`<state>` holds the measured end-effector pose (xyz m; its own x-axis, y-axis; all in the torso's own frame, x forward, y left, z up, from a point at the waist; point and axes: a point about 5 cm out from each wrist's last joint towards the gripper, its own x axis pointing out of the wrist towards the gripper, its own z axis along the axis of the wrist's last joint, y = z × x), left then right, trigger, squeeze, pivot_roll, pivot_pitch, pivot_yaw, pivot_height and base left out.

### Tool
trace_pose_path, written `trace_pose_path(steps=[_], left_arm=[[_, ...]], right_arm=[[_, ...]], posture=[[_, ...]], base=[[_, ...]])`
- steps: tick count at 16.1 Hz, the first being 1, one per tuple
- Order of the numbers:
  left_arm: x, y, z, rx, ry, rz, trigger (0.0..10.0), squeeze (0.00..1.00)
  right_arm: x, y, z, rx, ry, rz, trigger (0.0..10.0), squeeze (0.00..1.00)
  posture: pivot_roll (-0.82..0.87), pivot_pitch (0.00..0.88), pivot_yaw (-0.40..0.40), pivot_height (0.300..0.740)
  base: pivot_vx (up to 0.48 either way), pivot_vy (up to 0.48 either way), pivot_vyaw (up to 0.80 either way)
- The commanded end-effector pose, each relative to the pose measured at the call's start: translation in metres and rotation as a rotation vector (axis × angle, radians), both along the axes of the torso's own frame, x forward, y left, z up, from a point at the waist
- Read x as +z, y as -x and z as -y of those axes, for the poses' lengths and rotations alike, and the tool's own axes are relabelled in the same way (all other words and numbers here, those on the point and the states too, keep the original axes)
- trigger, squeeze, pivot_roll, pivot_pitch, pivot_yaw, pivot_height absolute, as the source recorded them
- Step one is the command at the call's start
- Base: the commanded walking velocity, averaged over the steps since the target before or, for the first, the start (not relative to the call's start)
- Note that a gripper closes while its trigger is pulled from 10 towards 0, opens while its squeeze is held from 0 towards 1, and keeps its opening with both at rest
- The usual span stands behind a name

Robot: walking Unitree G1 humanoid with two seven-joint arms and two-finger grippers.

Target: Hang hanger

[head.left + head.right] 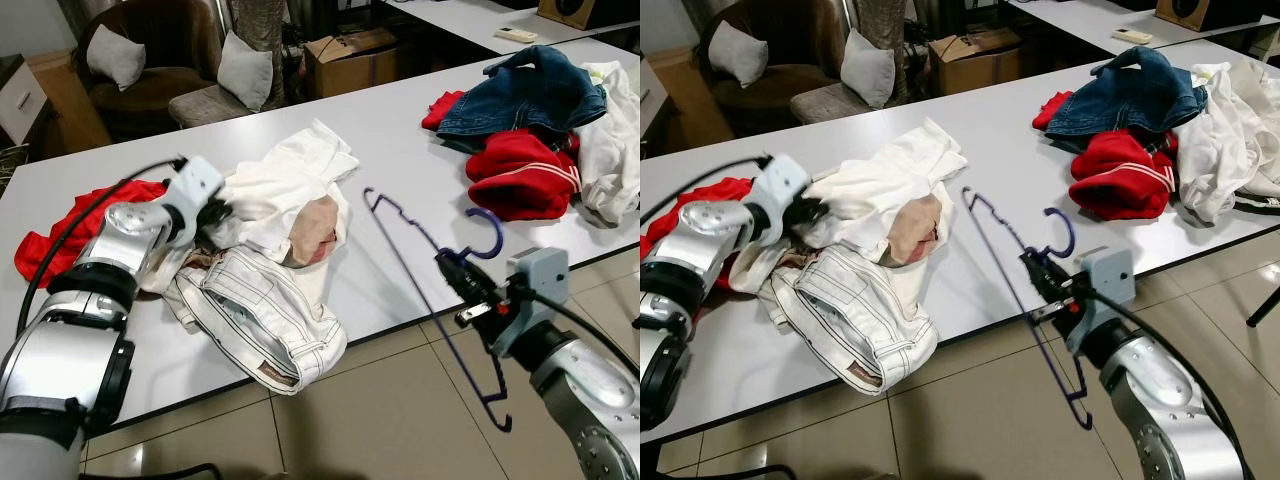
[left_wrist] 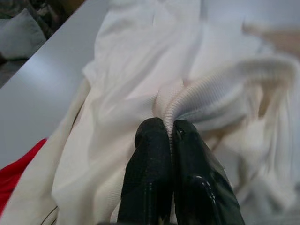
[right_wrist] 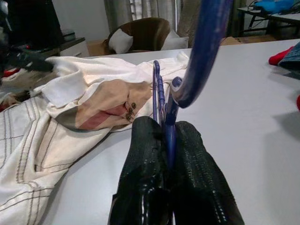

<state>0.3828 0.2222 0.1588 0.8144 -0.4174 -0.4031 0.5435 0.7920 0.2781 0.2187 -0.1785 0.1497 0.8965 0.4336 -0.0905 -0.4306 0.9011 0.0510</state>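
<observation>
Left eye view is showing us midway through dressing the hanger: our right gripper (image 1: 458, 268) is pinching the blue hanger (image 1: 425, 290) at its neck just under the hook, jaws closed tight on it, and is carrying it in the air over the table's near edge (image 1: 400, 325). Its far shoulder is pointing toward eleven o'clock, its near shoulder hanging off the table toward five. Our left gripper (image 1: 213, 212) is clamping a ribbed fold of the white shirt (image 1: 280, 185), which is lying just beside the cream jeans (image 1: 265, 315) at about ten o'clock from the hanger.

We are judging that the next move is calling for lifting the shirt's collar clear and steering the hanger's far shoulder into it. Bare tabletop is lying between shirt and hanger, giving us room. The red and denim pile (image 1: 525, 125) at one o'clock is sitting well apart.
</observation>
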Motion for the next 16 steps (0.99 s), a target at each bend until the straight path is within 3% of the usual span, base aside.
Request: trace_pose_path(steps=[1, 4, 5, 6, 11, 13, 16], left_arm=[[0.014, -0.004, 0.000, 0.001, 0.069, 0.024, 0.0, 0.00], [0.052, -0.012, 0.012, -0.044, 0.415, 0.069, 0.0, 0.00], [0.066, -0.013, 0.015, -0.072, 0.476, 0.100, 0.0, 0.00], [0.076, -0.014, 0.016, -0.089, 0.483, 0.128, 0.0, 0.00], [0.102, -0.013, 0.031, -0.199, 0.268, 0.227, 0.0, 0.00], [0.093, -0.010, 0.041, -0.250, 0.183, 0.204, 0.0, 0.00], [0.085, -0.007, 0.045, -0.272, 0.142, 0.184, 0.0, 0.00]], right_arm=[[0.005, 0.003, -0.004, 0.032, -0.005, 0.024, 10.0, 0.00], [0.006, 0.011, -0.013, 0.122, -0.036, 0.030, 10.0, 0.00], [0.007, 0.015, -0.019, 0.174, -0.047, 0.030, 10.0, 0.00], [0.008, 0.018, -0.024, 0.212, -0.056, 0.033, 10.0, 0.00], [0.016, 0.024, -0.035, 0.321, -0.115, 0.053, 10.0, 0.00], [0.018, 0.023, -0.036, 0.335, -0.130, 0.064, 10.0, 0.00], [0.019, 0.021, -0.036, 0.336, -0.138, 0.063, 10.0, 0.00]], posture=[[-0.17, 0.000, 0.146, 0.740], [-0.17, 0.000, 0.151, 0.740], [-0.17, 0.000, 0.155, 0.740], [-0.17, 0.000, 0.158, 0.740], [-0.17, 0.000, 0.163, 0.740], [-0.17, 0.000, 0.167, 0.740], [-0.16, 0.000, 0.161, 0.740]], base=[[0.000, 0.000, 0.00], [0.000, 0.000, 0.00], [0.000, 0.000, 0.00], [0.000, 0.000, 0.00], [0.000, 0.000, 0.00], [0.000, 0.000, 0.00], [0.000, 0.000, 0.00]])
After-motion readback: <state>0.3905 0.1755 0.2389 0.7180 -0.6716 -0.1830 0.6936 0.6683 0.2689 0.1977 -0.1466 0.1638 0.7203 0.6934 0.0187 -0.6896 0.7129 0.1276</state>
